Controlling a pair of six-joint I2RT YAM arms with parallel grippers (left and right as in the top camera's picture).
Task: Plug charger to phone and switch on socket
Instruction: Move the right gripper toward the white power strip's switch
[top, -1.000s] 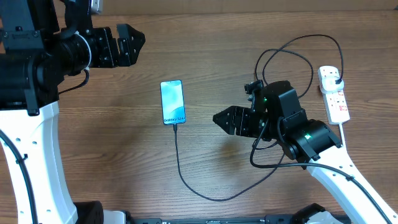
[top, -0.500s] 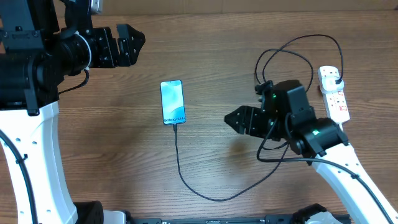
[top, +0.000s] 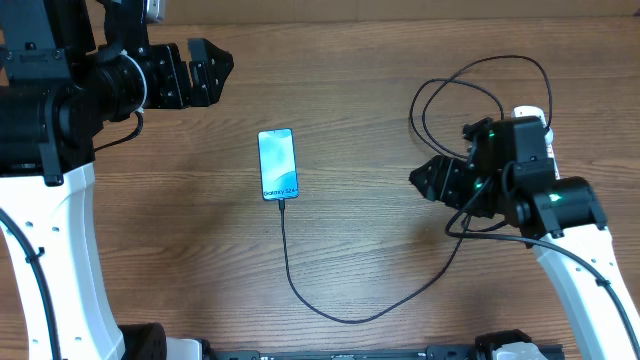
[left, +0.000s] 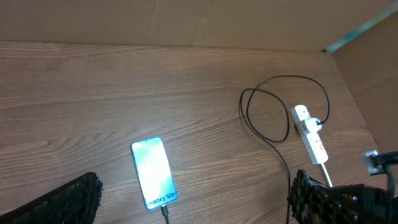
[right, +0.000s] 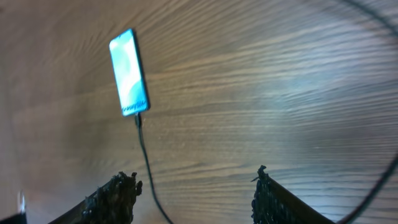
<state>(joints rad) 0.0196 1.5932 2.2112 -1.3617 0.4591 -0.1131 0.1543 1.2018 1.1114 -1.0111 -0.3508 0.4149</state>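
The phone (top: 278, 164) lies flat mid-table with its light-blue screen lit; it also shows in the left wrist view (left: 153, 173) and the right wrist view (right: 129, 71). The black charger cable (top: 330, 312) runs from the phone's near end in a loop towards the white socket strip (top: 543, 170) at the right, which my right arm partly covers. The strip also shows in the left wrist view (left: 310, 134). My right gripper (top: 432, 180) is open and empty, left of the strip. My left gripper (top: 205, 70) is open and empty at the far left.
The cable makes loose loops (top: 470, 85) behind the right arm. A tan wall (left: 186, 22) bounds the table's far edge. Bare wood lies between the phone and my right gripper.
My right arm has moved right, away from the phone and towards the socket strip, and now covers part of it. The left arm, phone and cable have not moved.
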